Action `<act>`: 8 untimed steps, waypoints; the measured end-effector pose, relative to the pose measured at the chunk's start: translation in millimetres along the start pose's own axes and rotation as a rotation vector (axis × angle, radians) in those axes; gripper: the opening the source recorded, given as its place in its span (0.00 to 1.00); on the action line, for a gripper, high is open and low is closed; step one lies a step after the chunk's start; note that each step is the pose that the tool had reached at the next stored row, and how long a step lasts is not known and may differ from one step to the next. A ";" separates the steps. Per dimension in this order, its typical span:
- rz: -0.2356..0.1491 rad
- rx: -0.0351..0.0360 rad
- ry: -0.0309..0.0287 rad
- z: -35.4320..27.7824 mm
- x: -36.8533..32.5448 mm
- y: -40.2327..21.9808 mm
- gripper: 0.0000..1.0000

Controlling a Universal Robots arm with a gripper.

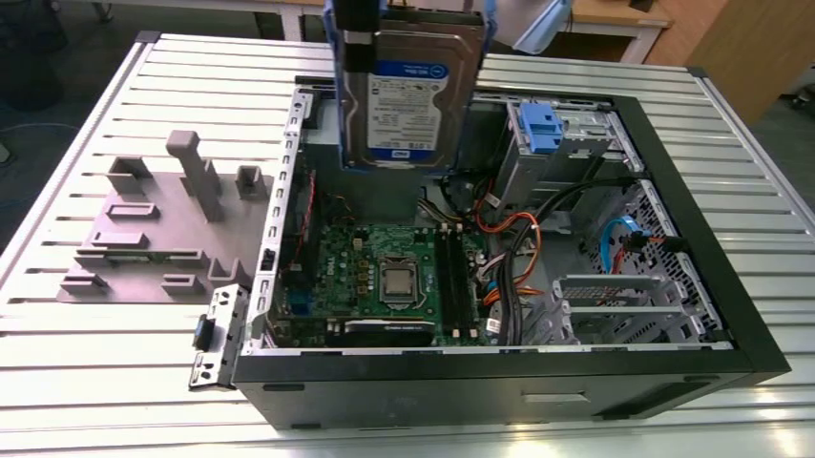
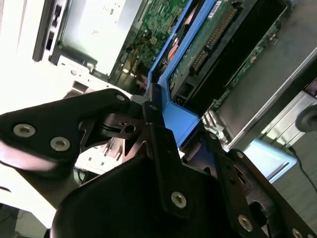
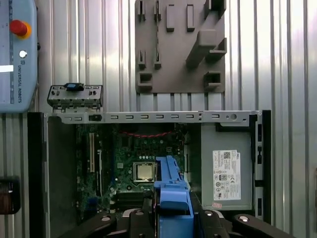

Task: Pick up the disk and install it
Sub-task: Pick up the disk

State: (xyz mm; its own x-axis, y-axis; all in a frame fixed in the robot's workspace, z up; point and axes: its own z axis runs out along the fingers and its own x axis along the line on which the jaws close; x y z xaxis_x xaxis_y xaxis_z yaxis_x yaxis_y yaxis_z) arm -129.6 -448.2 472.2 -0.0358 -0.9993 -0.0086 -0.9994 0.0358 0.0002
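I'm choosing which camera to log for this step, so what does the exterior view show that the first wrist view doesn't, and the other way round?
Exterior view: the white-and-blue labelled face of the flat silver disk in a blue plastic carrier, held upright, and a lone blue plastic bracket. First wrist view: the black gripper shut on that carrier's edge, the white label of a grey power-supply box, and a grey pendant with a red button. Shared: the open black computer case, its green motherboard, the grey slotted fixture plate.
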 end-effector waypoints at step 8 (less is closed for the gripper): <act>-0.002 0.0000 -0.0001 8.1 -1.2 -36.1 0.36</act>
State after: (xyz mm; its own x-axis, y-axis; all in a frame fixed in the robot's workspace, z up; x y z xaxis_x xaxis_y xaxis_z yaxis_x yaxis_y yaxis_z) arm -93.5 -448.2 464.1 -0.0339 -0.9994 -0.0087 -0.9994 0.0339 0.0001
